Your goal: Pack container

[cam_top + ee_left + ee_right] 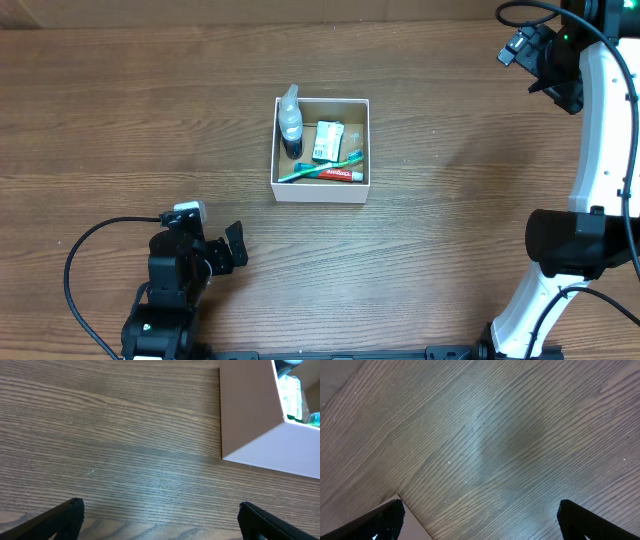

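At the centre of the wooden table (120, 110), seen from overhead, sits the container (321, 192), a square, shallow white box with a brown floor. Being square, it has no long axis of its own.

Inside it:
- A clear bottle (289, 120) with a dark base lies along the left wall.
- A green-and-white soap packet (327, 140) lies in the middle.
- A green toothbrush (318, 168) lies crossed over a toothpaste tube (343, 175) along the near wall.

The left gripper (160, 507) waits at the near left of the table, jaws spread wide and holding nothing. The box lies ahead of it and to its right. In the left wrist view one white corner of the box fills the upper right, apart from both black fingertips (75, 507), with only bare wood between them.

The right gripper (480, 505) is high at the far right, well apart from the box, jaws also spread and empty. Its wrist camera shows mostly wood grain. A pale sliver at the bottom left may be a corner of the box, though the view is too partial to be sure.

The left arm is the nearer of the two, and nothing stands between it and the box. With four items already inside, the packing looks close to done. Any reach from the left should clear the thin near wall rather than nudge it.
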